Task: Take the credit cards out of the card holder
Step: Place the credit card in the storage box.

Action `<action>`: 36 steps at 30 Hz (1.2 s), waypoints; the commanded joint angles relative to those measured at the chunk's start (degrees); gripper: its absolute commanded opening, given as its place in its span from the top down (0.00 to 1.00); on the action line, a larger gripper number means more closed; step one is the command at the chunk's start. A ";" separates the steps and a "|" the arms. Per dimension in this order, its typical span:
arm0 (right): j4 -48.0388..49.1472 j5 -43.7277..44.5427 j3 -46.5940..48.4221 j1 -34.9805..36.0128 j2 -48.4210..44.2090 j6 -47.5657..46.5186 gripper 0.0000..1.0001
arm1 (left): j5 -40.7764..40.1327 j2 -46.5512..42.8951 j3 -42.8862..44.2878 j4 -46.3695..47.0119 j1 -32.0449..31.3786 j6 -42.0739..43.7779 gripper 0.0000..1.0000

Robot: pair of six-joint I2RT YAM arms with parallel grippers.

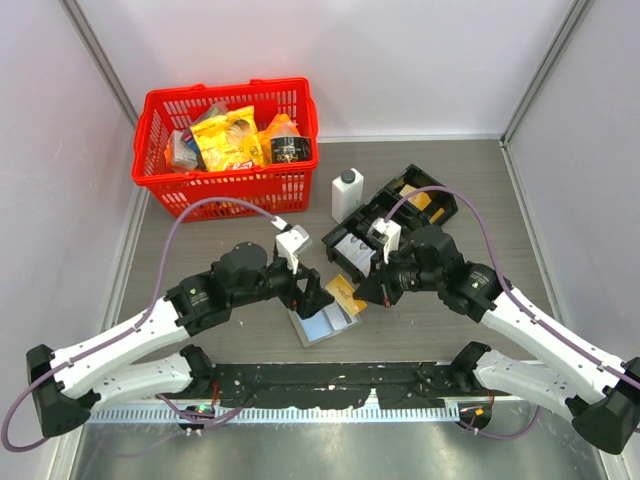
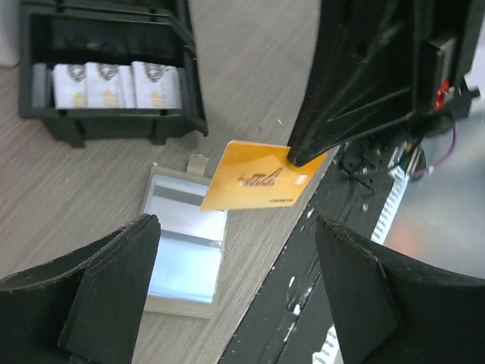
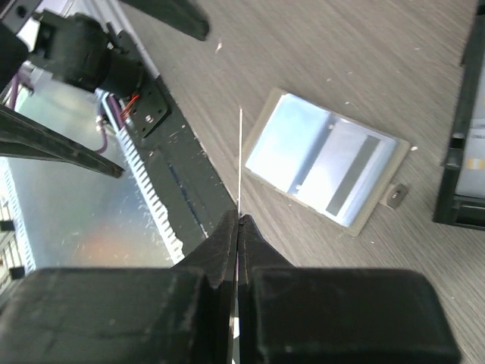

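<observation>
- Right gripper [image 3: 239, 218]: I see its fingers pressed together on the right edge of an orange card [image 2: 258, 186]. The card appears edge-on in the right wrist view and tilted in the left wrist view.
- Orange card: held off the table [image 1: 480, 230], beside the card holder [image 3: 326, 163] and apart from it in the right wrist view.
- Left gripper [image 2: 235, 224]: jaws wide apart, nothing between them. It is poised at the holder's far-left edge in the top view. It does not touch the holder.
- Card holder: lies open and flat on the table between the two grippers, with its pale blue shiny panel facing up.
- Black tray [image 2: 114, 125]: just beyond the holder. One compartment holds a row of white cards [image 2: 114, 83].
- White bottle [image 1: 347, 192]: upright, just left of the tray.
- Red basket [image 1: 230, 92]: at the far left, filled with packaged goods.
</observation>
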 commanded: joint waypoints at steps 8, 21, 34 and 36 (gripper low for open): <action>3.78 -12.78 2.38 0.21 -1.32 -5.96 0.99 | 32.14 9.50 9.13 -2.10 9.25 16.44 0.19; 4.31 -14.63 3.00 0.12 0.26 -8.34 0.99 | 38.76 15.22 12.47 -7.29 9.16 19.08 0.37; 28.89 0.64 -10.51 0.04 -6.05 12.39 0.99 | 1.41 -4.37 -7.64 20.91 10.57 -12.71 0.18; 33.83 5.55 -13.15 0.03 -7.81 16.79 0.99 | -0.26 -6.13 -9.84 24.25 10.65 -16.58 0.19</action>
